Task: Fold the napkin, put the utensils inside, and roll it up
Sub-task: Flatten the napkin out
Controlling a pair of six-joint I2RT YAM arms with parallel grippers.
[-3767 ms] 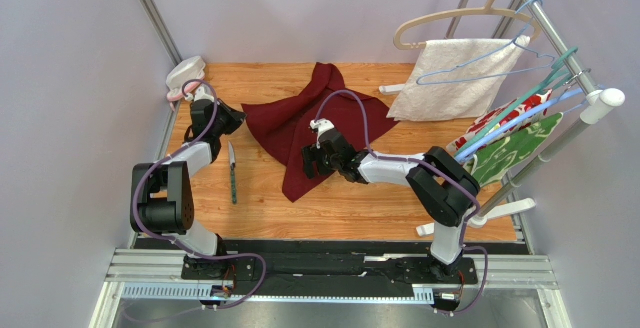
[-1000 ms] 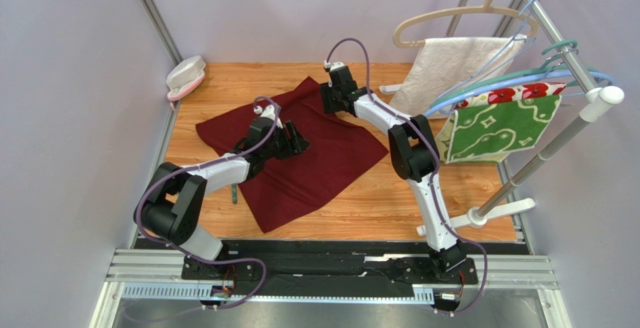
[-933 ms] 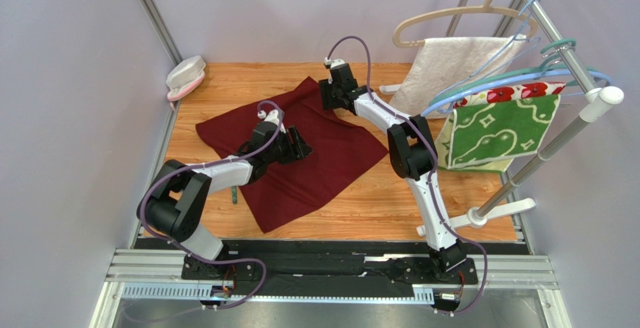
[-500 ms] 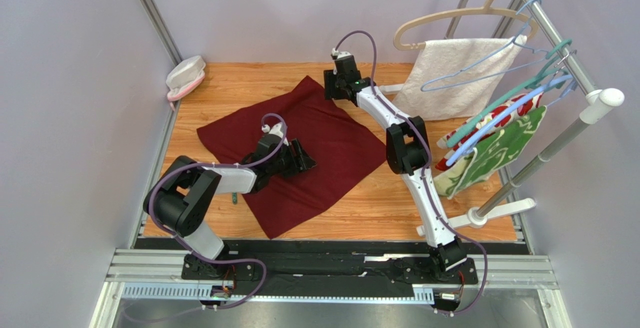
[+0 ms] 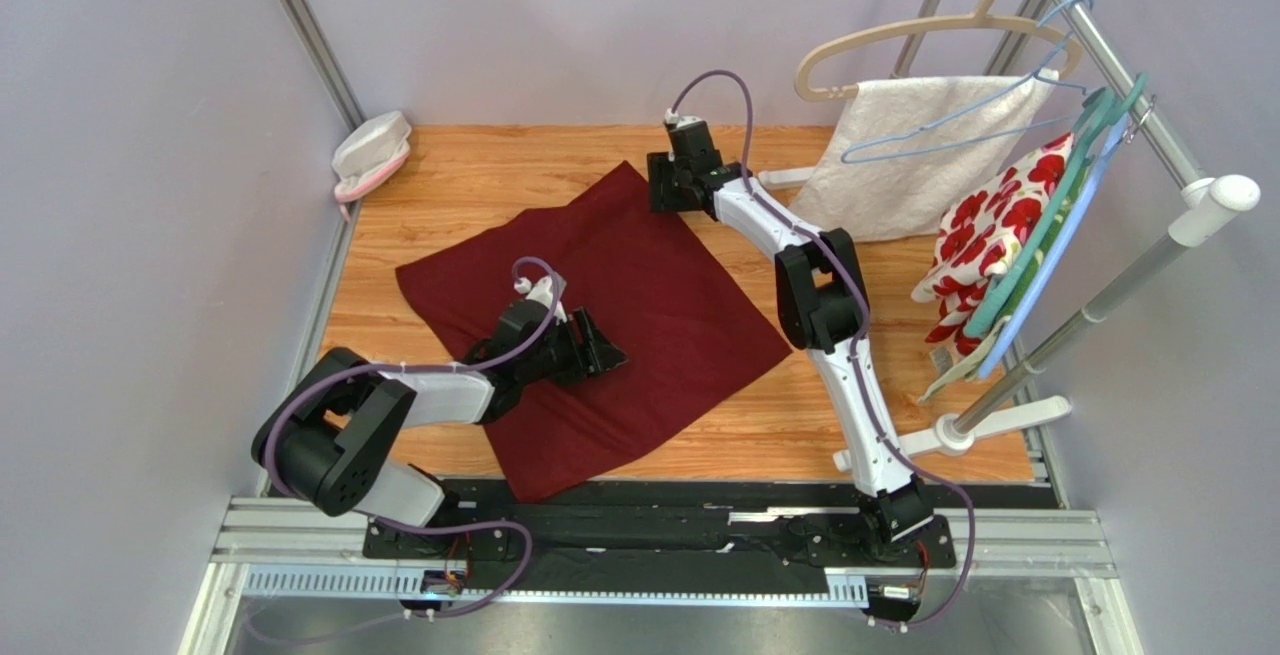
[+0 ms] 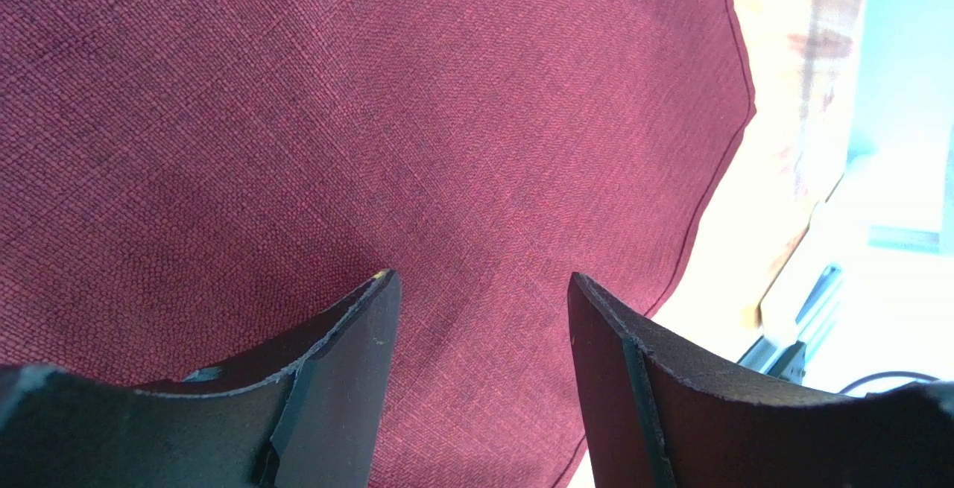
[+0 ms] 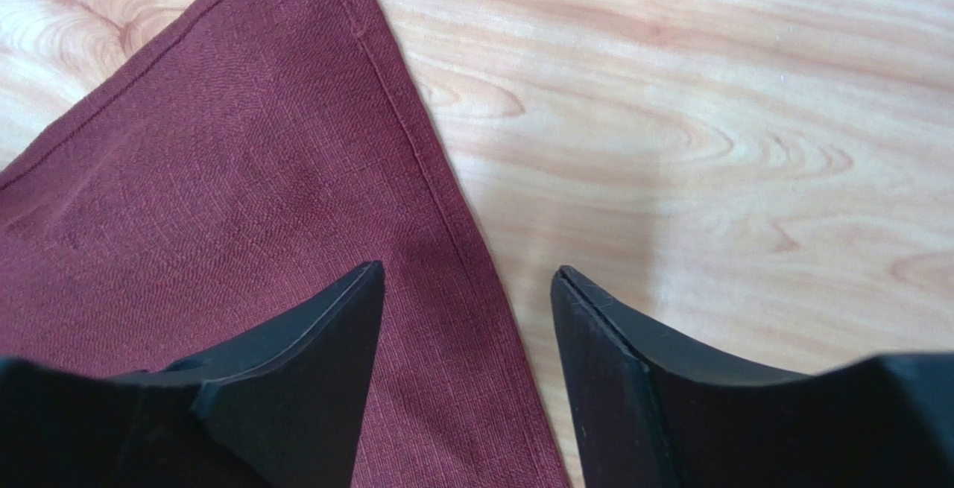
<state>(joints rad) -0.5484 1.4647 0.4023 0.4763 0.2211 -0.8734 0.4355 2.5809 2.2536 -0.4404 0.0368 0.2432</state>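
The dark red napkin [image 5: 661, 295] lies spread flat on the wooden table [image 5: 451, 175] like a diamond. My left gripper [image 5: 603, 351] hovers low over the napkin's near middle. In the left wrist view it [image 6: 479, 282] is open, with only the napkin [image 6: 336, 119] under it. My right gripper [image 5: 663, 193] is stretched out to the napkin's far corner. In the right wrist view it [image 7: 468, 273] is open, straddling the hemmed edge of the napkin [image 7: 224, 197] and bare wood [image 7: 694, 153]. The utensils are hidden.
A clothes rack [image 5: 1142, 100] stands at the right with a white towel [image 5: 902, 153] and red-and-green floral cloths [image 5: 999, 235] on hangers. Its foot [image 5: 962, 430] rests on the table. A small white and pink object [image 5: 371, 150] sits at the far left corner.
The napkin has been drawn out flatter and nearer. My left gripper slid nearer over it. My right gripper widened at the far corner. The hanging floral cloths swung.
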